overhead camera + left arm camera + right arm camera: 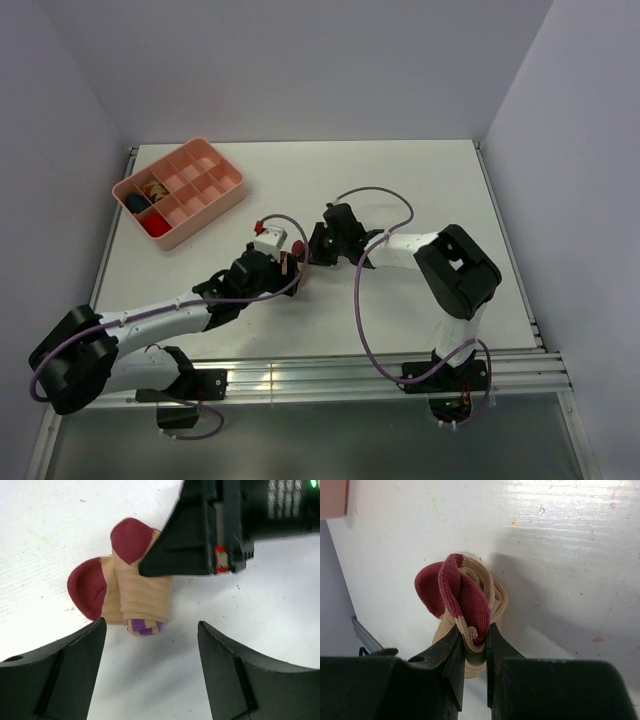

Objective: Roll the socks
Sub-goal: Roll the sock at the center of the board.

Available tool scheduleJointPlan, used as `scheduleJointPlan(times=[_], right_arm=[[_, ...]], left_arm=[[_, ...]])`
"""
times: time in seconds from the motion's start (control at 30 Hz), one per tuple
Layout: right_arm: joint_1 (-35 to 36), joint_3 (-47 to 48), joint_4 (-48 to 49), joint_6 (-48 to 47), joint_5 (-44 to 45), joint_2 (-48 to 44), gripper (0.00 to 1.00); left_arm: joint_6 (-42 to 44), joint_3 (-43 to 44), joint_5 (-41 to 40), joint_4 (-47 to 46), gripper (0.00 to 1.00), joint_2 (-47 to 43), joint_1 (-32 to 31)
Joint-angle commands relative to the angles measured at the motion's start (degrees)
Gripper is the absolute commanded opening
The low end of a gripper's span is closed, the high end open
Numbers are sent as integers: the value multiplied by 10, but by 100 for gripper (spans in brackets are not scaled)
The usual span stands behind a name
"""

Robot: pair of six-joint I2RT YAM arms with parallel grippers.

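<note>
Black fingers of my left gripper (151,626) fill the bottom of the left wrist view, spread wide and holding nothing, with the socks (142,597) lying on the white table (400,190) just beyond the gap between them. They sit as a loose bundle of tan ribbed fabric with two dark red toes pointing away and a purple-striped cuff poking out at the near end. My right gripper (474,632) comes in from the opposite side, its jaws narrowed onto a fold of red and tan at the edge of the bundle, so it alone has hold of the fabric. I judge the roll unsecured: no cuff looks pulled over it, and if the right jaws let go or lift now, the layers could spring apart. That pinch catches only a thin fold, so a tug could drag one sock out and leave the other behind. The two grippers also stand very close, and closing the left fingers without care could strike the right one or push the bundle sliding across the smooth surface. From above, the left arm stretches low from its base towards the middle of the table, while the right arm stands with its elbow raised and its forearm reaching leftward to meet it. A pink compartment tray (225,195) sits well apart at the far left.
</note>
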State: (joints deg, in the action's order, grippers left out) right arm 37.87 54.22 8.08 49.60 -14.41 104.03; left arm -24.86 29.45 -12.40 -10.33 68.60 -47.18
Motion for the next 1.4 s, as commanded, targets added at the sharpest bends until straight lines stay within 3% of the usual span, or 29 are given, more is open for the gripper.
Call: scheduleJointPlan(times=[0.0,0.5,0.93,0.97,1.0,1.07,1.1,1.17,1.2,1.27,1.37], right_arm=[[5,32,-74,-21,38,-9,0],[12,70,-124,-26,31,19,0],[13,83,-134,-26,19,29,0],[13,83,-133,-26,17,28,0],[14,79,-125,-25,16,28,0],[14,77,-121,-24,11,24,0],[14,75,-119,-25,10,23,0],[14,73,-116,-26,7,17,0],[13,71,-111,-26,5,12,0],[10,69,-104,-21,1,5,2],[-3,58,-83,-12,-12,-14,17]], left_arm=[[72,-14,-118,-71,78,6,-47],[204,56,-240,-156,70,175,-152],[151,107,-262,-42,57,274,-153],[141,109,-260,-37,55,277,-152],[138,112,-259,-30,45,282,-152],[125,118,-258,-17,35,291,-152],[121,123,-252,-3,24,293,-150],[107,125,-237,7,12,293,-146],[104,122,-229,10,1,291,-142],[92,116,-205,10,1,276,-136],[69,105,-158,15,1,254,-117]])
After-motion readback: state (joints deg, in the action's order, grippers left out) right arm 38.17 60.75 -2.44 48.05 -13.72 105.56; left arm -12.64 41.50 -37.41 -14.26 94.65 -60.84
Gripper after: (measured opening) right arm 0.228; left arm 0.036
